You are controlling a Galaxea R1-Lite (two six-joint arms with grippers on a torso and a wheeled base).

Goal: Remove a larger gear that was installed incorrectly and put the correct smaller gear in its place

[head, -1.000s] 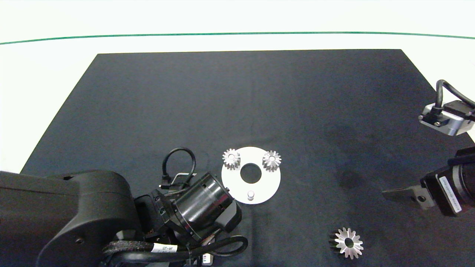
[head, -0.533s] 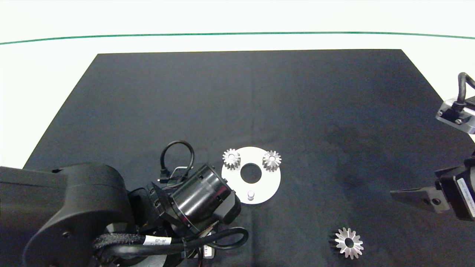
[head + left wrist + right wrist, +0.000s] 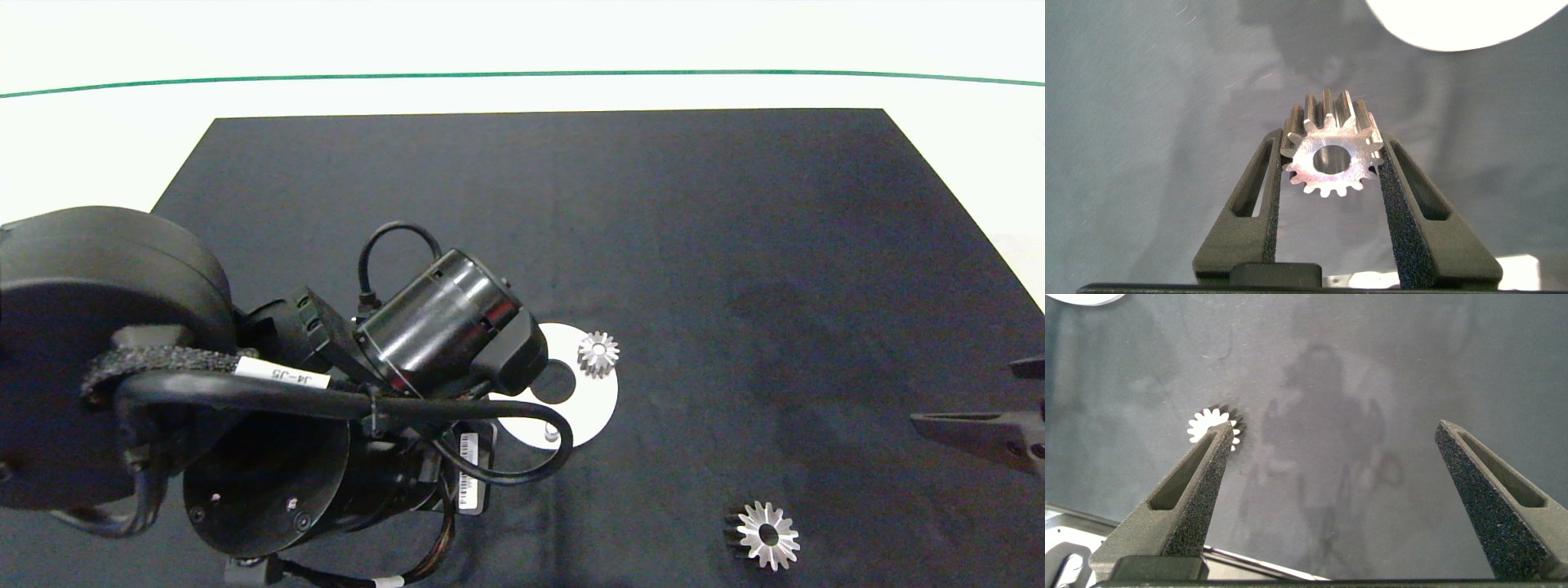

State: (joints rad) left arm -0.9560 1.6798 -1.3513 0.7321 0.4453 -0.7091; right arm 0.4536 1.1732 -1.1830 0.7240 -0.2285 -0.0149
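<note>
In the left wrist view my left gripper (image 3: 1331, 149) is shut on the smaller gear (image 3: 1331, 159), a silver gear with short blunt teeth, held above the dark mat near the white disc (image 3: 1454, 20). From above, the left arm (image 3: 441, 327) hides that gripper and the left part of the white disc (image 3: 600, 400). A matching small gear (image 3: 598, 354) sits on the disc, and a bare peg (image 3: 552, 433) stands at its near side. The larger gear (image 3: 766, 535), star-toothed, lies on the mat at the front right. My right gripper (image 3: 1335, 429) is open above the mat, close to the larger gear (image 3: 1208, 425).
A black mat (image 3: 735, 245) covers the white table, with a green line (image 3: 522, 75) along the far side. The right gripper's finger (image 3: 980, 429) reaches in at the right edge. The disc has a round centre hole (image 3: 559, 384).
The left arm has swung up and forward over the disc's left part, hiding the left small gear. The right arm has drawn back toward the right edge.
</note>
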